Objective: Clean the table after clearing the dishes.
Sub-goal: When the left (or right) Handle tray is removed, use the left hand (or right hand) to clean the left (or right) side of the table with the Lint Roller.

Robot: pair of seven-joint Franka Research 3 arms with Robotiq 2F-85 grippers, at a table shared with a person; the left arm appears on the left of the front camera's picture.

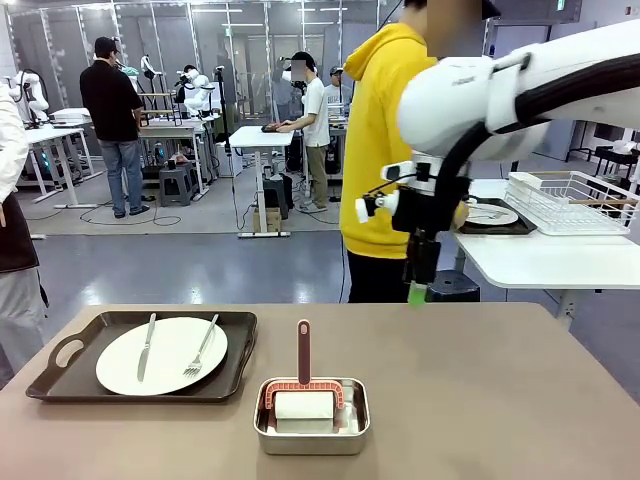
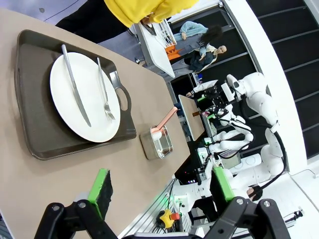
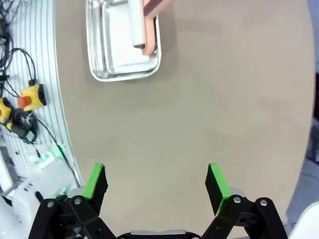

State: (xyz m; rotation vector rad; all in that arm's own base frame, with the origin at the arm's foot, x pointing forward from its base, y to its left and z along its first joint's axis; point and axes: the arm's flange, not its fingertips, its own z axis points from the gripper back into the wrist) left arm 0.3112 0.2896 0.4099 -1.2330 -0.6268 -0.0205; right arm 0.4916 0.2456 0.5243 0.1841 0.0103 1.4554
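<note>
One of the dishes, a white plate (image 2: pixel 93 99) with a knife (image 2: pixel 75 82) and fork (image 2: pixel 104 89), still sits on its dark tray (image 2: pixel 35 124) on the table (image 2: pixel 30 189). It lies ahead of the left gripper (image 2: pixel 159 191), whose jaws stand wide apart and empty. To the right of the tray lies a steel pan (image 2: pixel 157 144) holding a pink-handled scrubber (image 2: pixel 167 118).

The right gripper (image 3: pixel 157 181) also gapes with nothing in it, above bare tabletop, the pan farther ahead of it. Behind that gripper, a second plate (image 1: pixel 492 214) rests on the white table (image 1: pixel 540 265) beside the person (image 1: pixel 380 150).

Lifting the tray by one handle would likely tilt it and slide the loose cutlery off. Wiping before the tray goes risks knocking it. No writing is legible.
</note>
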